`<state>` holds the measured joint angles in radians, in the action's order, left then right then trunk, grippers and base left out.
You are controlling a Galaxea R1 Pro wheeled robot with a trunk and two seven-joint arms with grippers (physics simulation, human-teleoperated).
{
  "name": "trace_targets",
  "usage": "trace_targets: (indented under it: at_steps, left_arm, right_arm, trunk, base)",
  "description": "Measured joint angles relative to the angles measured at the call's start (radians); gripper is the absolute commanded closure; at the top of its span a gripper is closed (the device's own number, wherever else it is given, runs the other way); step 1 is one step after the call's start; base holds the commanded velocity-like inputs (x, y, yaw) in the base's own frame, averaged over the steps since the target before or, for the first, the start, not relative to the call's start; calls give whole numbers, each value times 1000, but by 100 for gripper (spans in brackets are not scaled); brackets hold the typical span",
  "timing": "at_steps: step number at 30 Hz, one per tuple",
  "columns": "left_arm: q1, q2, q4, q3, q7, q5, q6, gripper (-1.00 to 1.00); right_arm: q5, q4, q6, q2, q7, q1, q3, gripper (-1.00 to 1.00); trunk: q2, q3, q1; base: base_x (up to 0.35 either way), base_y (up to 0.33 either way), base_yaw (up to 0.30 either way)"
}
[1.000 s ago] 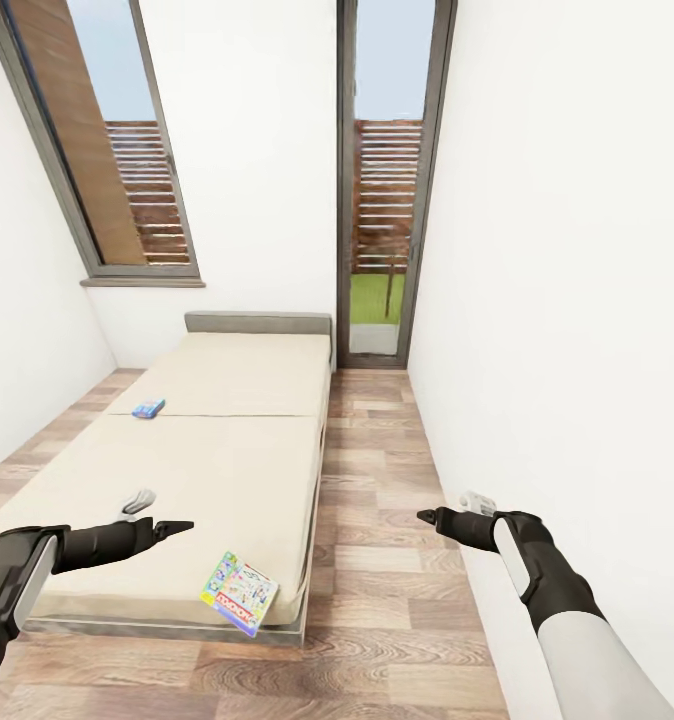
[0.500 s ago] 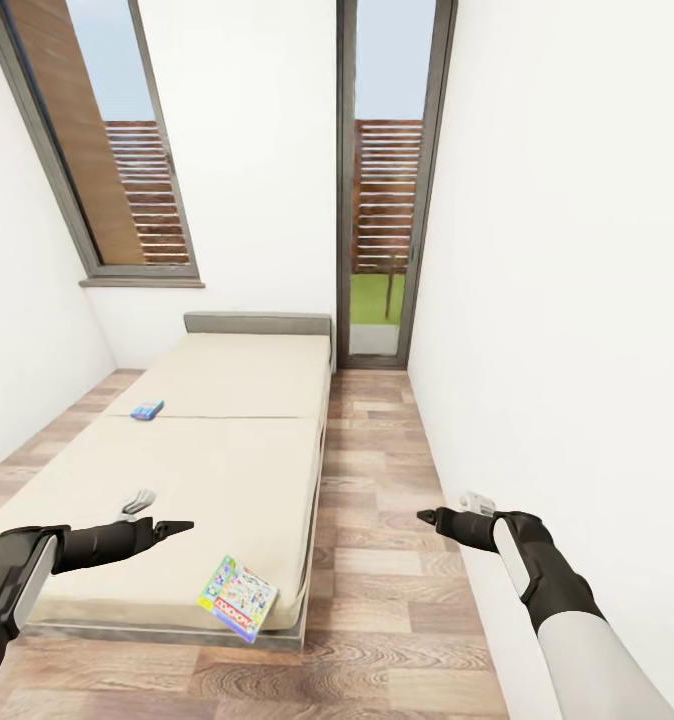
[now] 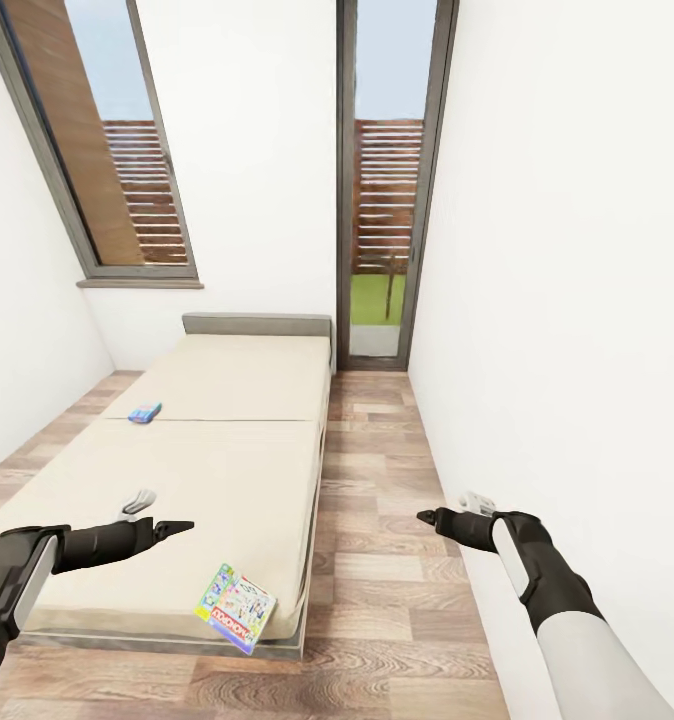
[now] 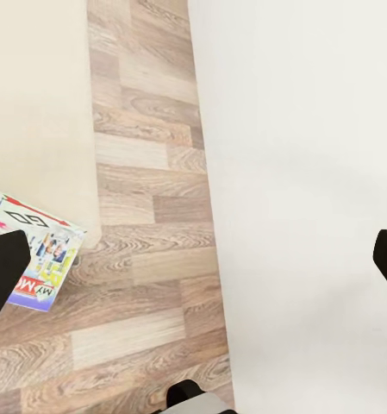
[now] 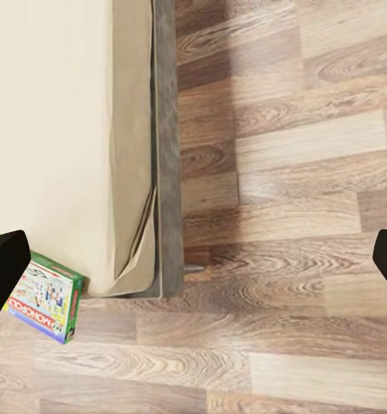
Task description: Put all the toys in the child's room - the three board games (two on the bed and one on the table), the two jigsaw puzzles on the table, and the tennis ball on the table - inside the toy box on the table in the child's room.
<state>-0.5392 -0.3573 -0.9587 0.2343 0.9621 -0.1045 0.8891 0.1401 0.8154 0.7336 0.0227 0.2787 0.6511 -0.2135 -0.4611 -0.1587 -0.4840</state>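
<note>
The bed (image 3: 227, 470) with a cream cover runs away from me at the left. A green-white Monopoly board game (image 3: 237, 608) lies tilted on its near right corner, overhanging the edge; the same box appears in the left wrist view (image 4: 38, 250) and the right wrist view (image 5: 42, 297). A small blue board game (image 3: 145, 412) lies further up the bed near its left side. My left gripper (image 3: 172, 526) hovers open over the bed's near end, left of the Monopoly box. My right gripper (image 3: 429, 518) hangs open over the floor. The table with the toy box is out of view.
A strip of wood-plank floor (image 3: 377, 480) runs between the bed and the white right wall (image 3: 557, 350), which is close to my right arm. A tall glass door (image 3: 382, 200) closes the far end, and a slanted window (image 3: 107, 150) sits at the back left.
The whole picture has shifted slightly, so the camera moved; the bed and both board games sit a little lower. Both arms keep the same pose.
</note>
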Motion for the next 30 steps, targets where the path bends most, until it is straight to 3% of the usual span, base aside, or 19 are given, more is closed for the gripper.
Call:
trace_targets:
  at_steps: [30]
  left_arm:
    - [0, 0, 0, 1, -1, -1, 0, -100]
  right_arm:
    - [2, 1, 3, 1, 6, 0, -4, -100]
  trunk:
    - [0, 0, 0]
  base:
    - [0, 0, 0]
